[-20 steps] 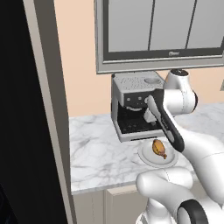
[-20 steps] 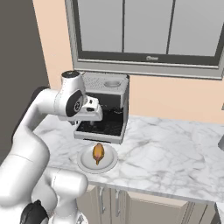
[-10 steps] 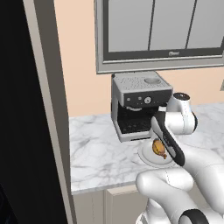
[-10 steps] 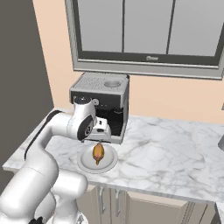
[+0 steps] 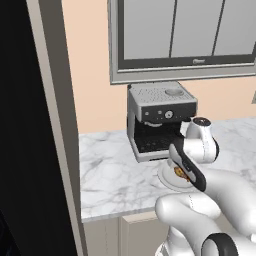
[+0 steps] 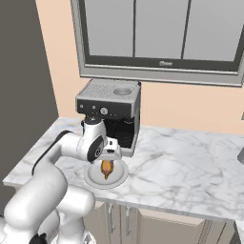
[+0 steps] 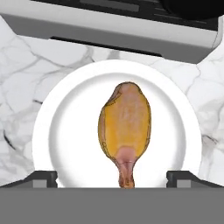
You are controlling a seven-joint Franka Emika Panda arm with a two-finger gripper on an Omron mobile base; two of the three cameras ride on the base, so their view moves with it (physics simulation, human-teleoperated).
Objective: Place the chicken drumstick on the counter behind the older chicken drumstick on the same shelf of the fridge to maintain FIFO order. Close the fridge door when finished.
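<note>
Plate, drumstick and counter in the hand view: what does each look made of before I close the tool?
The plate looks like glazed white ceramic: smooth, uniform, raised rim. The chicken drumstick looks like cooked meat with matte golden-orange skin and a paler pink bone end. The counter looks like polished marble, white with grey veins. All rendered, so finish is a guess.

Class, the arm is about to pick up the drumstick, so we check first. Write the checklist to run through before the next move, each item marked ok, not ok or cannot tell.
1. Tool open, one tip each side: ok.
2. Chicken drumstick centred between the tips: ok.
3. Drumstick lies flat on the white plate: ok.
4. Plate rests fully on the counter: ok.
5. Coffee machine clear of the hand: cannot tell.
6. Drumstick gripped: not ok.
</note>
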